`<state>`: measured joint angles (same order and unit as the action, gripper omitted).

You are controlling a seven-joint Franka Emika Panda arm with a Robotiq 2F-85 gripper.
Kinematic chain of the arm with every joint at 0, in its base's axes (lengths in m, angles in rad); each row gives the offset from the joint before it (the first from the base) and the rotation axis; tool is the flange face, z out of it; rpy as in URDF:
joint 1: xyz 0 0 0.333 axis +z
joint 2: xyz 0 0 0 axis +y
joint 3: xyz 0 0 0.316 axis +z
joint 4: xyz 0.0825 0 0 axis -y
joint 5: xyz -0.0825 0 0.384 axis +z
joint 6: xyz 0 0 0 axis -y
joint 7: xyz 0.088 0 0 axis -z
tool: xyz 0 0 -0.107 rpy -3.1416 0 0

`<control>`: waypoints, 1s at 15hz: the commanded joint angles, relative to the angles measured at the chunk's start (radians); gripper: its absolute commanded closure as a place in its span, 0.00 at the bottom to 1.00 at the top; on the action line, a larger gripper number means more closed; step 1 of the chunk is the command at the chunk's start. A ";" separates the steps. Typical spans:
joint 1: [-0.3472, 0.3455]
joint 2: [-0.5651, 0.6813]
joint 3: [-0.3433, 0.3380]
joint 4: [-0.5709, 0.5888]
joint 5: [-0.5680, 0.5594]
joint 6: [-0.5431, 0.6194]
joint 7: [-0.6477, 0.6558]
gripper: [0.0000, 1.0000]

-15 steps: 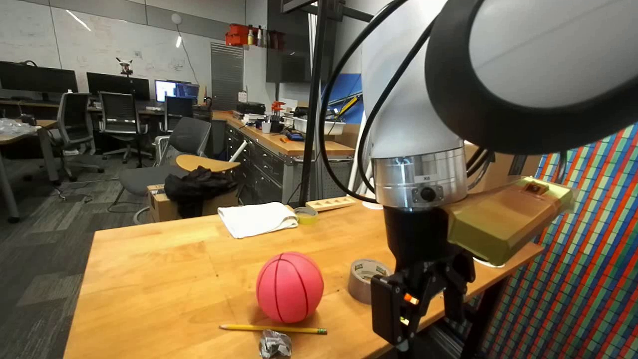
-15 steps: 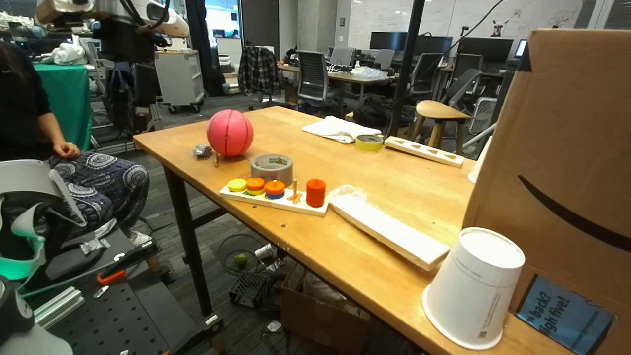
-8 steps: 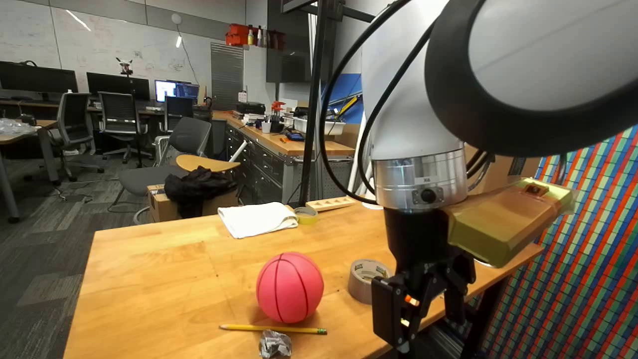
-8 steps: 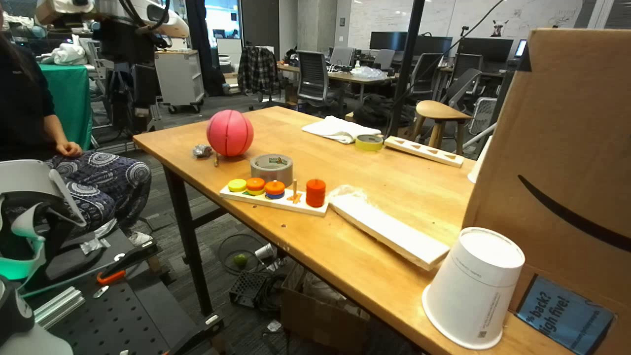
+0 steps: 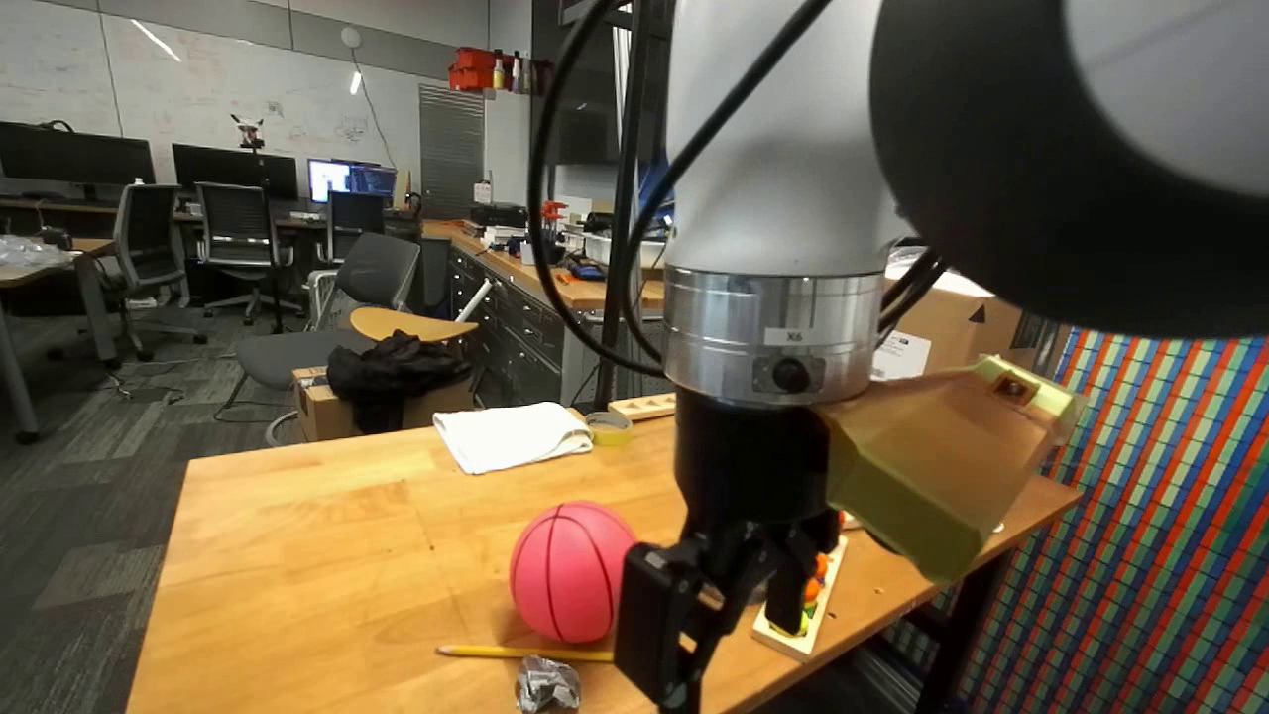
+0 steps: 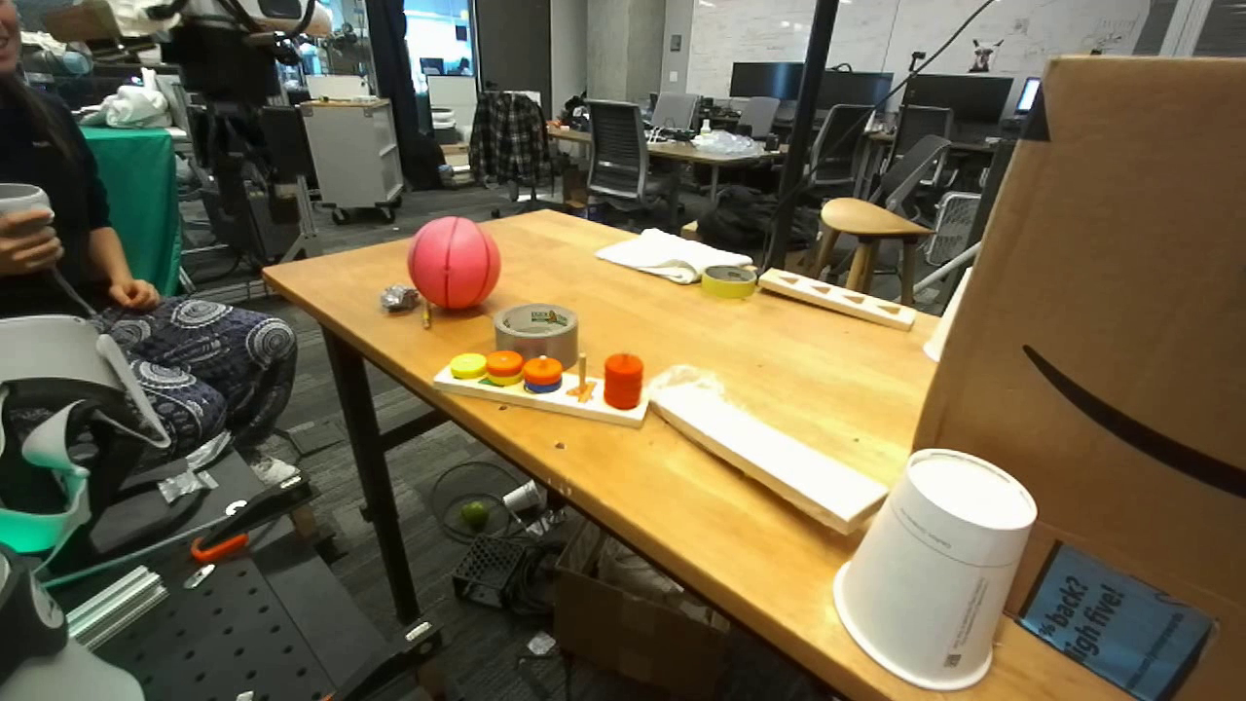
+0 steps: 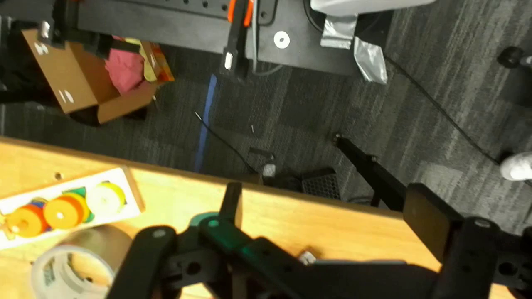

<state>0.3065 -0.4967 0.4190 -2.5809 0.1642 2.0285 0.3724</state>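
The fingers are spread pretty wide, hanging above the tabletop near its edge with nothing in their grip, and the closest big thing looks to be that pink ball, sitting there just beside a yellow pencil and a crumpled silver wad, roll of duct tape nearby. Ball's probably light, a bit squishy, tough to break but keen to roll, so it'd hold best pinched evenly across its middle, if they can span it.
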 commanded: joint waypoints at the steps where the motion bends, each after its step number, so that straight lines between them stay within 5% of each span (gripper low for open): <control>1: 0.040 0.067 0.026 0.057 -0.001 0.176 -0.025 0.00; 8: 0.086 0.318 0.015 0.158 -0.011 0.502 -0.237 0.00; 15: 0.079 0.576 -0.009 0.319 0.060 0.487 -0.493 0.00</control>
<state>0.3807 -0.0226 0.4296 -2.3491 0.1709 2.5436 -0.0185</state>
